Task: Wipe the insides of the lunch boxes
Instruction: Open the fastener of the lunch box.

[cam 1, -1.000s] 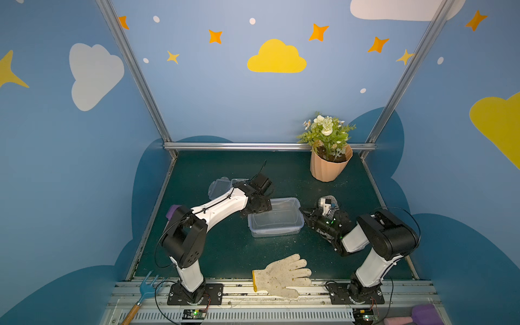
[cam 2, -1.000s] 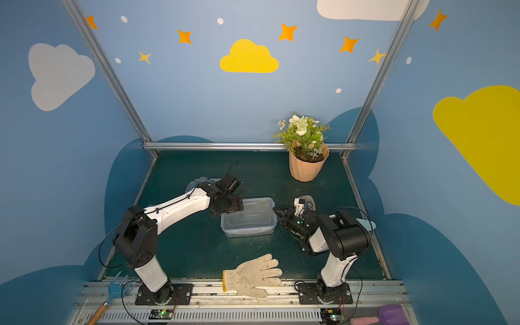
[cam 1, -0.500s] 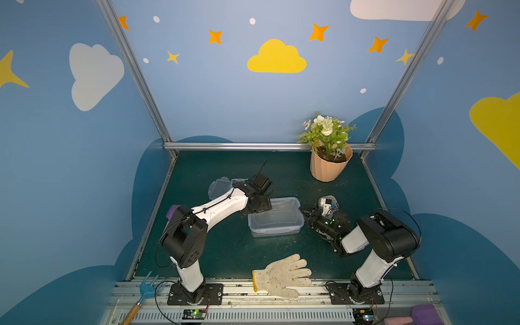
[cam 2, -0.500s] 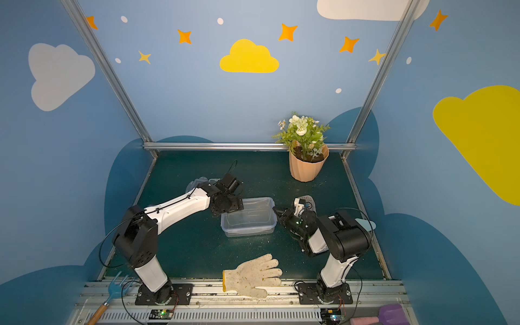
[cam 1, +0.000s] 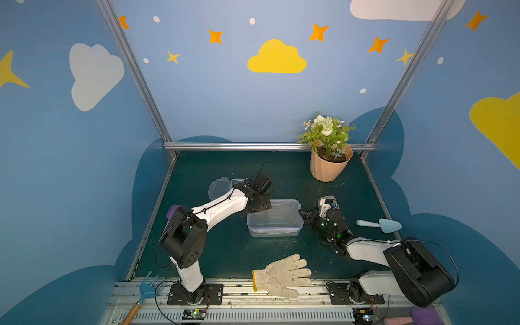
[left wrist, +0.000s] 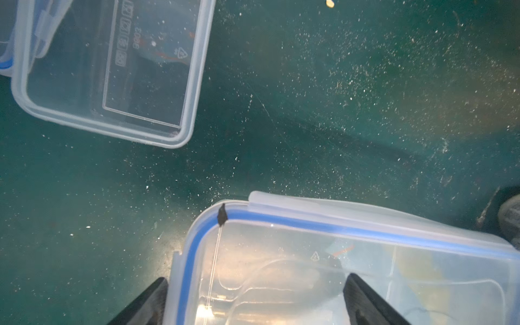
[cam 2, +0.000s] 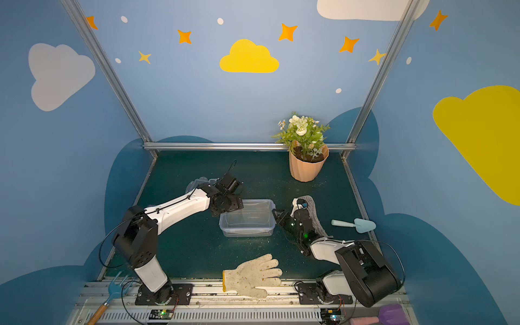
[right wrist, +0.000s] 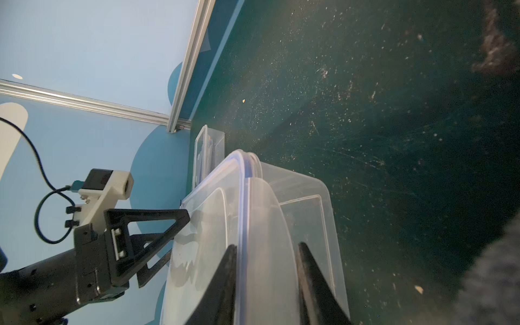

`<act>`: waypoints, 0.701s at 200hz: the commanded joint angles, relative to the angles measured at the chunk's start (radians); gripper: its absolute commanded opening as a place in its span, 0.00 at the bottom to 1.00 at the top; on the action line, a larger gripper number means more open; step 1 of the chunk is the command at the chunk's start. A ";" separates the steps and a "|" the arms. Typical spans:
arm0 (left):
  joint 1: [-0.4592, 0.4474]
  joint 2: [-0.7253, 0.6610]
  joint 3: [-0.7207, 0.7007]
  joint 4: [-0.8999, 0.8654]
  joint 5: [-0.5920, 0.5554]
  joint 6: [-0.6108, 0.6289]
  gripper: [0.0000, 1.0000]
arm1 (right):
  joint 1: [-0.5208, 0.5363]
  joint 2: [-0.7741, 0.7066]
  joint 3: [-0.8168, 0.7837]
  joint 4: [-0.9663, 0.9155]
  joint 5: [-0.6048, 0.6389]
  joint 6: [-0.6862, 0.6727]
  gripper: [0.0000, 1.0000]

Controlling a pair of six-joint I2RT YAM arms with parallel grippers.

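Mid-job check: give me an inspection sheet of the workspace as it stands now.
Surface: dark green mat, dusted with pale specks.
Job's things: large clear plastic lunch box at centre, blue-rimmed lid lying over it; small clear lunch box beyond the left arm, open.
Clutter: white knit glove on the front edge; light blue trowel; blue hand rake; peach ribbed flower pot; grey cloth under the right wrist.
Grippers: left gripper open, fingers astride the lid's corner; right gripper astride the box's end rim, grip unclear.
Cables: black cable looping at the left wrist camera, clear of the boxes.
Surroundings: blue walls with clouds and stars; aluminium frame.
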 commanded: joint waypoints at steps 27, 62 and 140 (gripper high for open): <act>-0.043 0.120 -0.087 -0.053 0.090 0.007 0.94 | 0.101 0.016 0.057 -0.282 0.021 -0.123 0.00; -0.044 0.114 -0.092 -0.053 0.083 0.005 0.94 | 0.144 -0.043 0.105 -0.461 0.090 -0.162 0.00; -0.054 0.106 -0.104 -0.046 0.069 -0.003 0.94 | 0.191 -0.128 0.176 -0.701 0.172 -0.229 0.00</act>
